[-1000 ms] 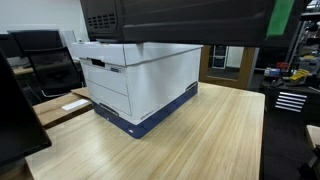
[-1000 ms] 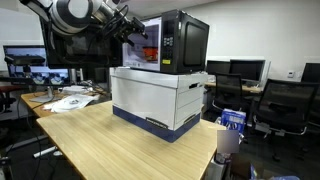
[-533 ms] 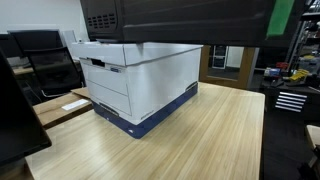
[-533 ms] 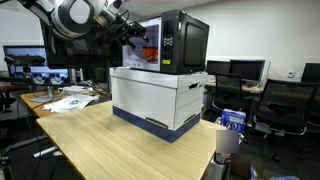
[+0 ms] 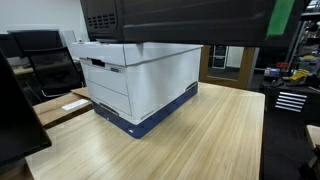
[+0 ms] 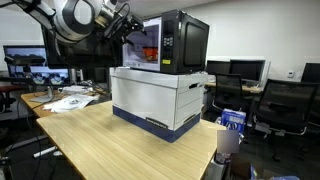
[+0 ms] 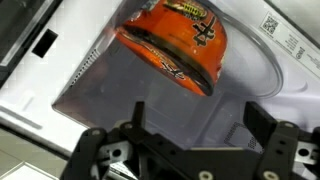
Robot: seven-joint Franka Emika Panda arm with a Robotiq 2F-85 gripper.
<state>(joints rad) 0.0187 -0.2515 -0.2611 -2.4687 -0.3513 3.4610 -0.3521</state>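
The orange bowl (image 7: 175, 45) sits inside the microwave (image 6: 186, 40), seen through its open front in the wrist view. The hand (image 7: 195, 115) hangs at the oven's mouth near the bowl, apart from it, with its jaws spread wide and nothing between them. The microwave stands on a white box (image 6: 160, 95), and the box rests on the wooden bench (image 6: 105, 145).

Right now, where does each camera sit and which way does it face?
Exterior view: low beside the table, facing the white box under the microwave; no robot shows.
Exterior view: farther off, facing box and microwave; arm and gripper show.
Wrist view: looks into the microwave at the orange bowl; open fingers show.
Both exterior views share box and microwave.
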